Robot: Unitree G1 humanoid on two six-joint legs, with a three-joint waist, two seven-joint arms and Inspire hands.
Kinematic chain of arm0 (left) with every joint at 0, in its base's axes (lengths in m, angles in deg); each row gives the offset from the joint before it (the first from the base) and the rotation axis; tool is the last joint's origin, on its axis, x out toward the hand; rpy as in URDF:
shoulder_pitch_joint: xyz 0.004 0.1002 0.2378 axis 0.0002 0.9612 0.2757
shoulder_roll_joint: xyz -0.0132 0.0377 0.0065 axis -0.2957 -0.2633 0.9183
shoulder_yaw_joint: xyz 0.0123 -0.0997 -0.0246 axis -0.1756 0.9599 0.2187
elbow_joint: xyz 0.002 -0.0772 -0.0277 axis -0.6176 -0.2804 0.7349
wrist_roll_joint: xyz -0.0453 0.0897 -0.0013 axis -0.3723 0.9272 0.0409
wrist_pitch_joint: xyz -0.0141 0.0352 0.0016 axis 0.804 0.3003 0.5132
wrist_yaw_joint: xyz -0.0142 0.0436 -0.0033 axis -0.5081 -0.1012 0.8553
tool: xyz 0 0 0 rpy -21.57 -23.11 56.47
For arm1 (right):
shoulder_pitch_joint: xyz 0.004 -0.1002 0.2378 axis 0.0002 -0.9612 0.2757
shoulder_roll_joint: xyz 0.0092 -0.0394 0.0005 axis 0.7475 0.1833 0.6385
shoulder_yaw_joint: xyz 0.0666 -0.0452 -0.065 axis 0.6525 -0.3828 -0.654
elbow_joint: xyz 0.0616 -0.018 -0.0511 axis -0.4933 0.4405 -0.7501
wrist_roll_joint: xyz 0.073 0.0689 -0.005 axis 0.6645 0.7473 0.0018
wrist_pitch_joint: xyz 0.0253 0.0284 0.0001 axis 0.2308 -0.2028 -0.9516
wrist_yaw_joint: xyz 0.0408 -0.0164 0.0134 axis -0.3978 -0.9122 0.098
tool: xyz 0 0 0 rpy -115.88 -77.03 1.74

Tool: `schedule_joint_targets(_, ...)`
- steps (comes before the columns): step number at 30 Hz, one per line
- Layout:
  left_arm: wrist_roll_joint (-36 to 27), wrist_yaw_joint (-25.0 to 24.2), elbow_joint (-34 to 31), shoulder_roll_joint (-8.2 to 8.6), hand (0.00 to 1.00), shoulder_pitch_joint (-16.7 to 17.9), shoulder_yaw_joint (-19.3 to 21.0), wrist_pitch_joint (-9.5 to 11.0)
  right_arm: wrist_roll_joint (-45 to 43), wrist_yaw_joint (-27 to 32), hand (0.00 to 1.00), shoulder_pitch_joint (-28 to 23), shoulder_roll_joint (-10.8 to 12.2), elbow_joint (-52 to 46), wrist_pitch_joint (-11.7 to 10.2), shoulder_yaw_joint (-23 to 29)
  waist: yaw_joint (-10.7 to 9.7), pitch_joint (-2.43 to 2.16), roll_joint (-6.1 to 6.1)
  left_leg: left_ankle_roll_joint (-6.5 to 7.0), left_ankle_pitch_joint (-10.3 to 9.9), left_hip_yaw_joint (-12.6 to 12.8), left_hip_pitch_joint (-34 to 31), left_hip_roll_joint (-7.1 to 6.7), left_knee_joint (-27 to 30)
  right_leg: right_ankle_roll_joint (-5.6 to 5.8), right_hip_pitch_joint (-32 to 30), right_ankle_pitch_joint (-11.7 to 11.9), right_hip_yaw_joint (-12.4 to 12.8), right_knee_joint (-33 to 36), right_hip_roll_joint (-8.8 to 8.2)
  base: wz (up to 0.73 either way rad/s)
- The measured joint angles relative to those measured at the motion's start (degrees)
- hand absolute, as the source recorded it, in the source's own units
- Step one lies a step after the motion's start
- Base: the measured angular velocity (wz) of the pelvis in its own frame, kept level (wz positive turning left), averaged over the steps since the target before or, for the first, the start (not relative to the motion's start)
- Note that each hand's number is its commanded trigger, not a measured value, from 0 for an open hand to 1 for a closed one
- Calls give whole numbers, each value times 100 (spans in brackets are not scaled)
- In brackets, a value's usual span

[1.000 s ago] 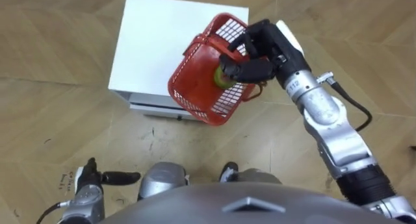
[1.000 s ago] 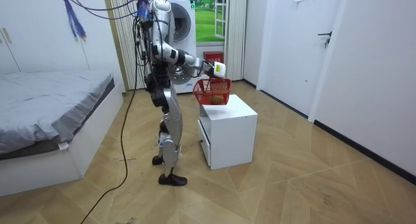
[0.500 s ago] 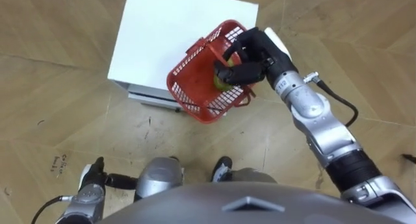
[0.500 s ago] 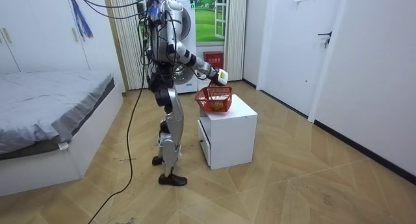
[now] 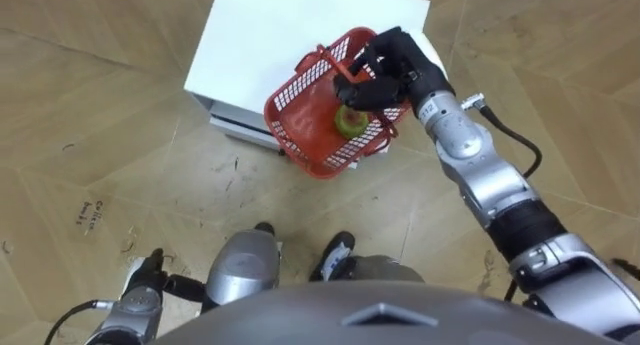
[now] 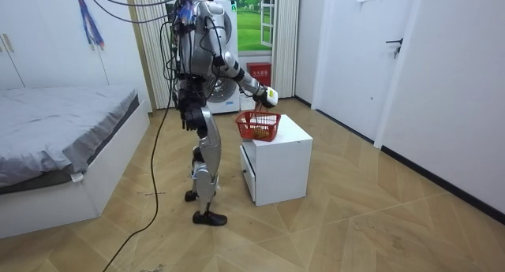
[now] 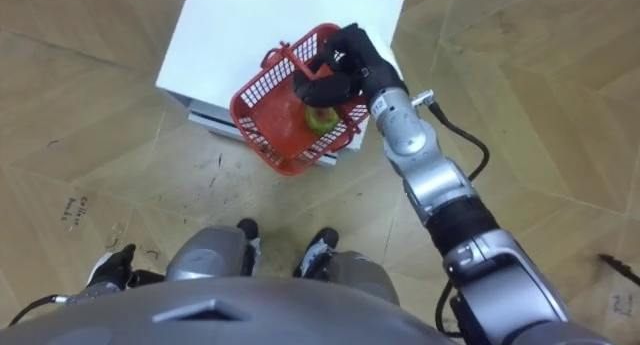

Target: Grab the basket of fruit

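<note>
1. right hand [image 5: 385, 67]: reaches out ahead of the robot, dark fingers curled and clamped on the top of the one red basket [image 5: 318, 125].
2. basket: hangs tilted from that hand over the near edge of the cabinet [image 5: 270, 35], part over the white top and part over the floor [image 5: 120, 135]. i cannot tell if its bottom touches the top.
3. in the basket: one green fruit [image 5: 350, 121], lying against the mesh just below the hand.
4. cabinet: one, white and low, with a bare flat top.
5. left hand [image 5: 150, 282]: low at the robot's side, well apart from the basket, fingers loose and holding nothing.
6. room view: the robot stands upright on the wood floor just beside the cabinet, at the room view's left of it, its right arm stretched out over the top with the basket under the hand.
7. around it: one bed [image 6: 55, 122] at the room view's left, one washer [image 6: 233, 35] behind the robot, one white door [image 6: 414, 67] at the room view's right.
</note>
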Motion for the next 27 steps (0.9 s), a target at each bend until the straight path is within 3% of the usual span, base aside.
schedule_joint_targets(10, -2, 4, -50, -6, 0, -7, -14, -112, 8, 397, 0, 194, -25, 99, 0, 10, 113, 9, 15, 1, 0, -53, -216, -6, 120, -2, -104, 2, -177, 9, -46, 10)
schedule_joint_targets(21, -4, 129, -46, -6, 0, -83, -16, -121, 32, 465, 0, 197, -23, 113, -1, 4, 115, 9, 25, 3, 2, 59, -190, 5, 126, 0, -101, 3, -145, 8, -55, -2)
schedule_joint_targets(27, -2, 131, -49, -6, 0, -83, -14, -224, 62, 450, 0, 164, -19, 142, 7, -5, 118, 4, 47, 13, 8, 59, -192, 2, 129, 2, -97, 5, -156, 21, -60, 0)
